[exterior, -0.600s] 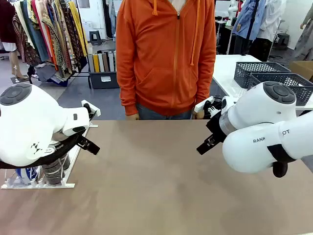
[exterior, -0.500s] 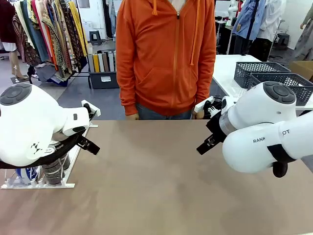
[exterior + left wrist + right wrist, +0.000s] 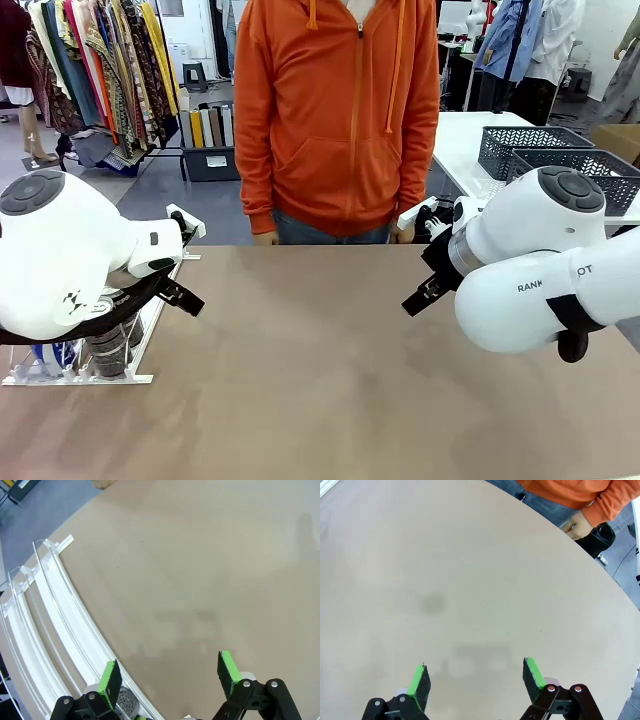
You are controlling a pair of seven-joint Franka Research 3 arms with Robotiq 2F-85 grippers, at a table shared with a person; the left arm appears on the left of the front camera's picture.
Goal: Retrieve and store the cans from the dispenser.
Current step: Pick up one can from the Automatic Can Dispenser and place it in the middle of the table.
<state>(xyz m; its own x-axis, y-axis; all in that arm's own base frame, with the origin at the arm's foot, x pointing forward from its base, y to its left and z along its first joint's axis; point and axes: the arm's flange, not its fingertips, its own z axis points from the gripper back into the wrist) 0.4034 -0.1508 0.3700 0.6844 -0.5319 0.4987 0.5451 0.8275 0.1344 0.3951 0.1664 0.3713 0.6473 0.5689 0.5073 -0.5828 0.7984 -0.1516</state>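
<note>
No can has been picked up yet, so I judge the task to be at its first step. The dispenser (image 3: 80, 379) lies at the far left corner of the desk (image 3: 320, 380). The cans (image 3: 107, 350) stand at its near end, under the left arm (image 3: 60, 250). The left pincer (image 3: 168, 677) hangs with its pads apart and empty, at the edge of the rails. The right pincer (image 3: 476, 679) is also apart and empty, over bare desk. Next, the left pincer should centre over one can, lower around it and close squarely.
</note>
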